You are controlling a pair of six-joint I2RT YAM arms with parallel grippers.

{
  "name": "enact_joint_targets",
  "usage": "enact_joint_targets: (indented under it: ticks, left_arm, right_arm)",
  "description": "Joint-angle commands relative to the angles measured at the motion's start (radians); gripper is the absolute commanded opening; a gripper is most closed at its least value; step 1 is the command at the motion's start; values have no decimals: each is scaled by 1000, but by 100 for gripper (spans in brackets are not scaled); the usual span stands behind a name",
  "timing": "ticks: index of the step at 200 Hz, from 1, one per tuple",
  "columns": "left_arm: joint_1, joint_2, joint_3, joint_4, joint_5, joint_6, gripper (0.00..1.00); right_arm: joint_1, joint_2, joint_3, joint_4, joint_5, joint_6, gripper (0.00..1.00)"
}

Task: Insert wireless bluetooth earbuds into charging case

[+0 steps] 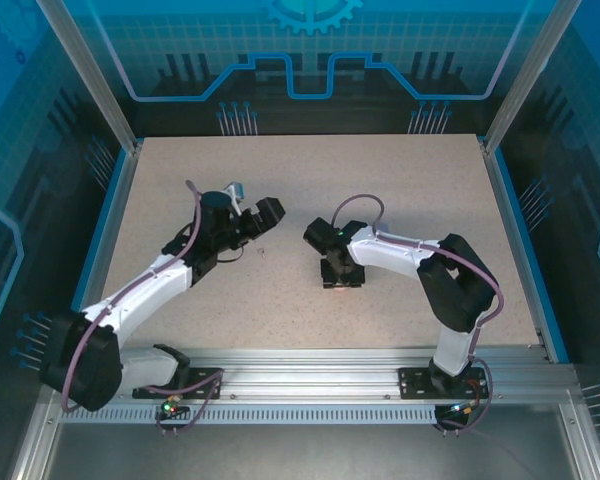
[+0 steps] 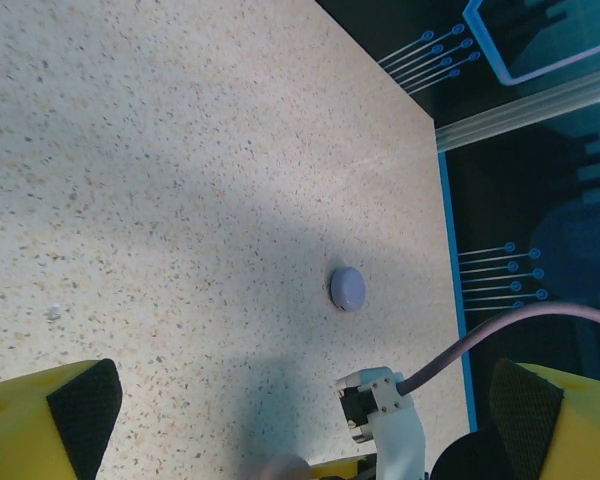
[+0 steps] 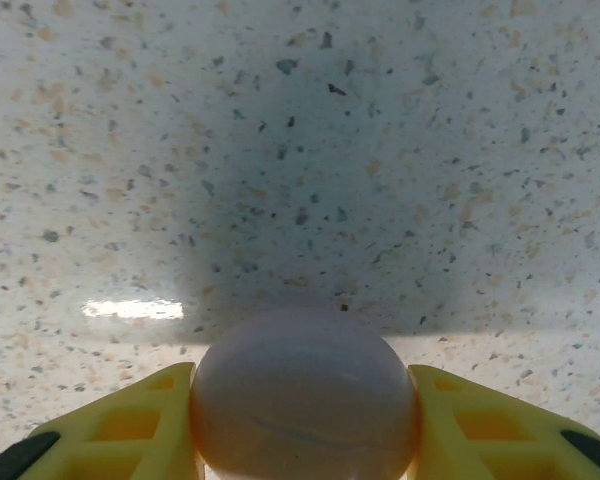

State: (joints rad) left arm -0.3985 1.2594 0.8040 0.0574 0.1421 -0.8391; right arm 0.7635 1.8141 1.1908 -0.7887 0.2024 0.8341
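A pale pink round charging case (image 3: pixel 302 395) rests on the speckled table, and my right gripper (image 3: pixel 302 420) is shut on it, one yellow finger on each side. From above, the right gripper (image 1: pixel 340 277) points down at mid-table. My left gripper (image 2: pixel 302 415) is open wide with nothing between its fingers (image 2: pixel 55 420); from above it (image 1: pixel 269 212) hovers left of centre. A small purple round case (image 2: pixel 347 288) lies closed on the table ahead of it. A tiny pale speck (image 2: pixel 53 313) lies on the table; a similar speck (image 1: pixel 263 250) sits between the arms, too small to tell if it is an earbud.
The right arm's white wrist block and purple cable (image 2: pixel 385 415) sit close in front of the left gripper. The table's blue right edge (image 2: pixel 452 270) and a metal frame post (image 2: pixel 520 110) lie beyond the purple case. Bare tabletop (image 1: pixel 310 170) stretches behind both arms.
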Motion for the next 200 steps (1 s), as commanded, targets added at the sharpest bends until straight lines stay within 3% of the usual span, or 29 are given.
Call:
enact_joint_targets:
  ticks: [1, 39, 119, 200]
  left_arm:
    - [-43, 36, 67, 24, -65, 10, 99]
    - [-87, 96, 101, 16, -93, 14, 99]
    - [-97, 102, 84, 56, -91, -2, 99]
    - [-97, 80, 57, 71, -99, 10, 99]
  right_arm:
    - [-8, -12, -5, 30, -13, -42, 41]
    - [-7, 33, 15, 11, -12, -18, 53]
    - [-7, 66, 21, -9, -1, 27, 64]
    - [-10, 86, 26, -38, 9, 144, 64]
